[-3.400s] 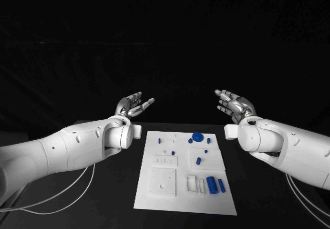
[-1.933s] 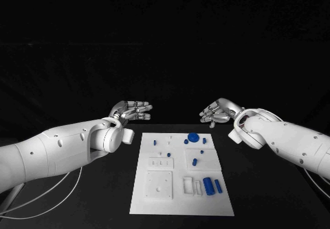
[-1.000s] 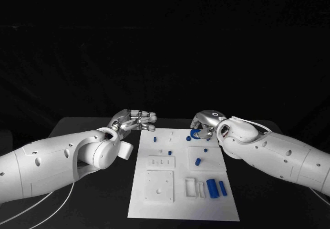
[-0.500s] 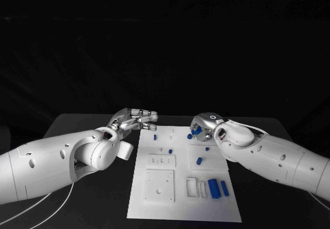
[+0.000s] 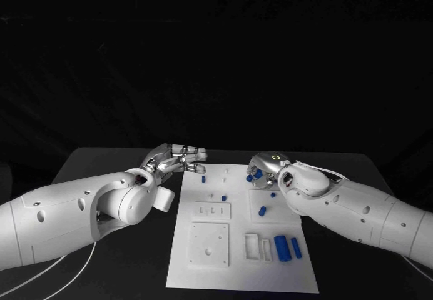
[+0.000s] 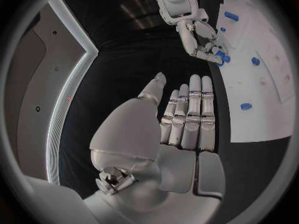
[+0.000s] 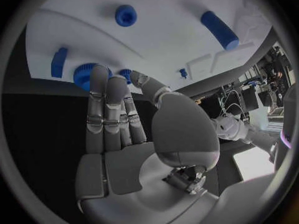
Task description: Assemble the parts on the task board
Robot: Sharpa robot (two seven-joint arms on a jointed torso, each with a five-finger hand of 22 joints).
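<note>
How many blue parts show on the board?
8 parts: two cylinders at the near end, two mid-right, one mid-left, one far-left, two by the right hand, which may hide others.

- Your right hand [image 5: 264,170] sits over the far right corner of the task board [image 5: 240,275], its fingertips [image 7: 99,74] at the blue gear [image 7: 82,77]; that corner is crowded.
- Your left hand [image 5: 177,159] hangs just off the board's far left edge, above bare black table [image 5: 108,162], fingers apart and nothing in them.
- Between the two hands, a small blue peg [image 5: 204,179] stands in the gap.
- Mid-board, a blue cylinder [image 5: 263,211] stands near the right arm's forearm [image 5: 361,212], which overhangs the board's right edge.
- Two blue cylinders [image 5: 288,247] lie beside white brackets [image 5: 258,246] at the near right.
- The near left square plate [image 5: 210,244] lies flat, open from above.
</note>
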